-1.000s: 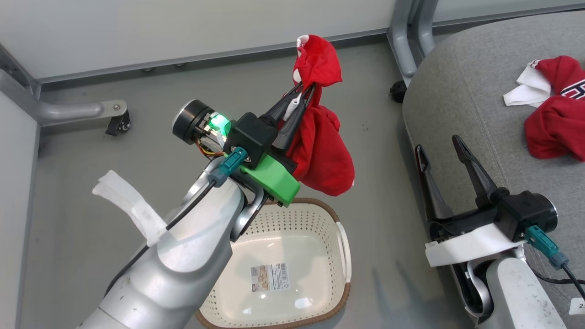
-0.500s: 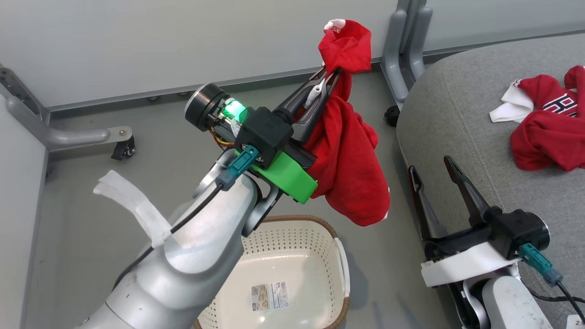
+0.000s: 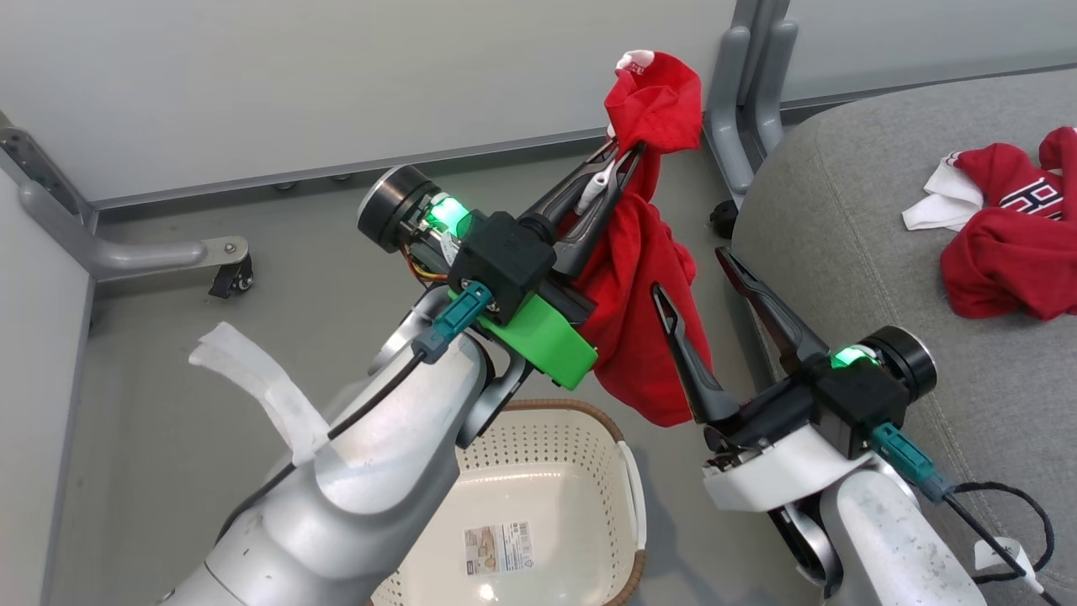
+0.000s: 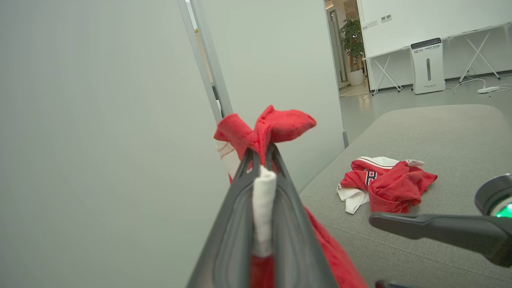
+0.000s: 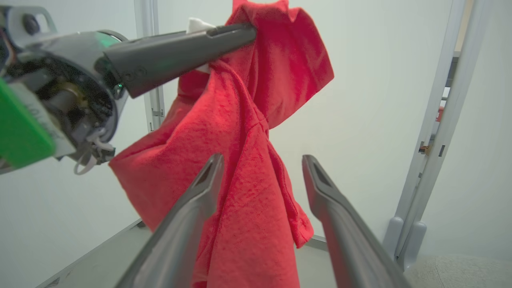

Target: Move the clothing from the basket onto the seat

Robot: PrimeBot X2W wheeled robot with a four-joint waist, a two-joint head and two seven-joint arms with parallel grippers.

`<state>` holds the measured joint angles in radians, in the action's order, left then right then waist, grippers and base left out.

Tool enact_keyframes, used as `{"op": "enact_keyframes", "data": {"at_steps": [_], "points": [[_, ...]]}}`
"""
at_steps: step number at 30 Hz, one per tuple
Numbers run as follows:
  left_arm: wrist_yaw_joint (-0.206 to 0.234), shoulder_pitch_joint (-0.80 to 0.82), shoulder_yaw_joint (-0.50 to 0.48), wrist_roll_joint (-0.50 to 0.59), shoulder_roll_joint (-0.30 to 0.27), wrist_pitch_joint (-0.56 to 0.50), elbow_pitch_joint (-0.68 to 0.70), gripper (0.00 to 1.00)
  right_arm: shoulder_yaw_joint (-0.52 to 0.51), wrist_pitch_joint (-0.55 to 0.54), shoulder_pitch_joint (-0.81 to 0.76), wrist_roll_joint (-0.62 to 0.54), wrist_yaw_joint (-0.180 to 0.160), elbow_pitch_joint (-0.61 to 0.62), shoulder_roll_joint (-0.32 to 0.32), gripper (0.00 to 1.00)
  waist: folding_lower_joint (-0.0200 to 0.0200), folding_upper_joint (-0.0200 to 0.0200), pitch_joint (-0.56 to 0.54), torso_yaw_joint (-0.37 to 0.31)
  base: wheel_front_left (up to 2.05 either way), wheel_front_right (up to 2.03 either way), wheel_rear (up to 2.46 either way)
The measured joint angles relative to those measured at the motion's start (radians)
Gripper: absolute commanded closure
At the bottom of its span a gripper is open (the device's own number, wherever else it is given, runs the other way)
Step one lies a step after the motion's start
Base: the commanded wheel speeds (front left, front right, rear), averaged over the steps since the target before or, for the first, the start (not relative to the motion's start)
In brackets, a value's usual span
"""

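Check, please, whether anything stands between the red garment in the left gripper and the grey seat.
Yes: the open right gripper sits between the hanging red garment and the seat, one finger in front of the cloth. Nothing else visible does.

The left arm [image 3: 362, 471] slants up from over the basket [image 3: 633, 484], wrist cocked, a green light glowing on it. The left gripper [image 3: 628, 153] is pinched tight on a red garment [image 3: 639, 337], high above the basket. The right arm [image 3: 883, 539] rises just right of the basket. The right gripper [image 3: 690, 271] is spread wide and grips nothing, its fingers pointing at the hanging cloth; whether they touch it I can't tell.
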<state>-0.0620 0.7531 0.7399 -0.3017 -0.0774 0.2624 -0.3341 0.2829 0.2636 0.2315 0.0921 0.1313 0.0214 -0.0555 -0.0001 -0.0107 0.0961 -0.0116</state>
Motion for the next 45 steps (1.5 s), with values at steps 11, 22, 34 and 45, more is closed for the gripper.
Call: {"op": "enact_keyframes", "data": {"at_steps": [11,22,34,45], "points": [[-0.013,-0.002,0.077,0.003,0.014,0.000,0.039,1.00,0.054,0.000,0.115,-0.022,0.000,-0.126,-0.065,0.00,0.0000,0.0000,0.024,0.028,0.00,0.00,0.00],[-0.013,-0.002,0.136,-0.007,0.022,-0.001,0.083,1.00,0.126,0.000,0.171,0.016,0.000,-0.234,-0.102,0.40,0.0000,0.0000,0.043,0.052,0.00,0.00,0.00],[-0.003,-0.016,0.133,-0.024,0.023,-0.001,0.062,1.00,0.138,0.000,0.140,0.076,0.000,-0.220,-0.085,1.00,0.0000,0.0000,0.055,0.060,0.00,0.00,0.00],[0.002,-0.063,0.130,-0.026,0.025,0.000,0.076,0.00,0.082,0.000,0.111,0.095,0.000,-0.212,-0.054,1.00,0.0001,0.0000,0.051,0.070,0.00,0.00,0.00]]}}
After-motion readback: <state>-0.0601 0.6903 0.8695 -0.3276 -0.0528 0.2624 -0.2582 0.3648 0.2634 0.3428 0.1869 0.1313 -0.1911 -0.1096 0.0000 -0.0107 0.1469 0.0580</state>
